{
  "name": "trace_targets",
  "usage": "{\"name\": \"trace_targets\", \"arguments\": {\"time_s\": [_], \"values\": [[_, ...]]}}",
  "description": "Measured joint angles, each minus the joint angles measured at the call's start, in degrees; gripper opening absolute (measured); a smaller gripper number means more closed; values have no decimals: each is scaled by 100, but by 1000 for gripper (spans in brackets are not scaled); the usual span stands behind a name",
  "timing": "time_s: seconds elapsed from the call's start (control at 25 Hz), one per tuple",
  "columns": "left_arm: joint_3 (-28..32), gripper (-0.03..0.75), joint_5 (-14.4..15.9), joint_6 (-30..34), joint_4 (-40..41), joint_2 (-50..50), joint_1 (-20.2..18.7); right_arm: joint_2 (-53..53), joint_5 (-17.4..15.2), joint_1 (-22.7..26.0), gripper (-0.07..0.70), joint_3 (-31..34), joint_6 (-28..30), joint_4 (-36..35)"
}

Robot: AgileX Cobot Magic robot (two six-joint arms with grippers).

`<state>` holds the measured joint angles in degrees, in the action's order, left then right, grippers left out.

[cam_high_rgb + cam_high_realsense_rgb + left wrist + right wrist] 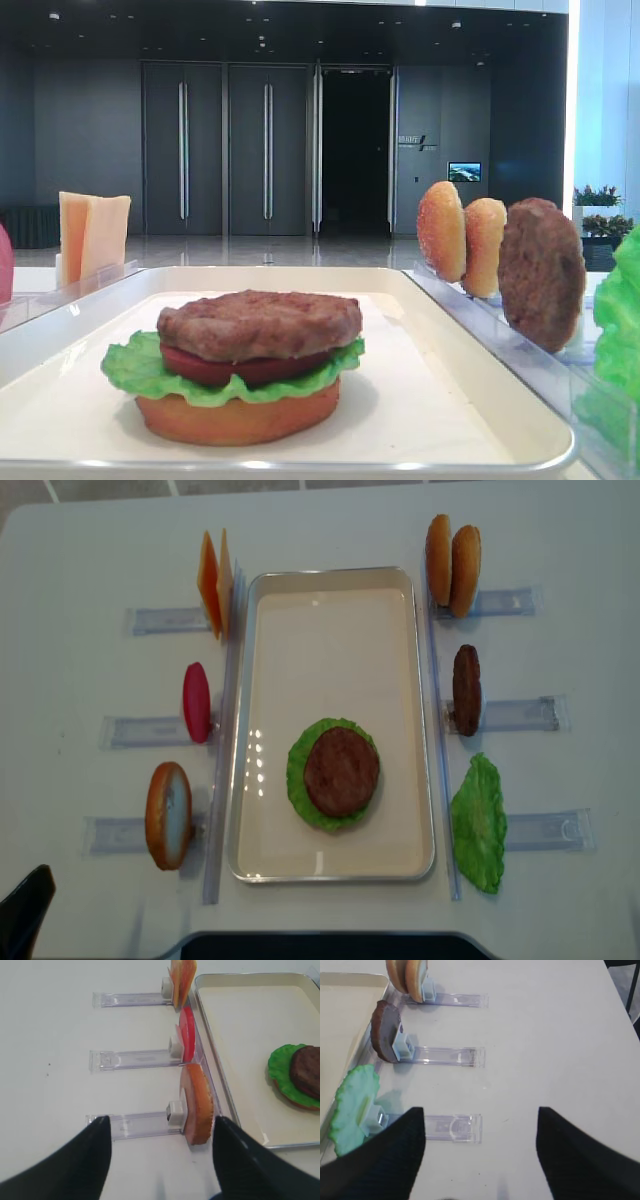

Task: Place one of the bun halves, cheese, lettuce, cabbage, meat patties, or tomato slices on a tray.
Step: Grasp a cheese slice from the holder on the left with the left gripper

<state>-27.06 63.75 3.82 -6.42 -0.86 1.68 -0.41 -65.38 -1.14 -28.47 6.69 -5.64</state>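
Front view: cheese [93, 235] stands upright beyond the tray's [480, 345] left rim. Left wrist view: left gripper [160, 1160], jaws released, faces that rack row; cheese [181, 980] farthest ahead. Right wrist view: right gripper [480, 1152] released, opposite side. Overhead: left arm nearer
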Motion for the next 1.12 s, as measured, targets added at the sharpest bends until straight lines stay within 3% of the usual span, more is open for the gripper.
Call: {"name": "trace_targets", "arguments": {"time_s": [0.68,1.12], "values": [[-102,453,110,-18,0,90,0,0,0,0,482,0,0,0],[-1053,453,166,-151,0,2039,0,0,0,0,482,0,0,0]]}}
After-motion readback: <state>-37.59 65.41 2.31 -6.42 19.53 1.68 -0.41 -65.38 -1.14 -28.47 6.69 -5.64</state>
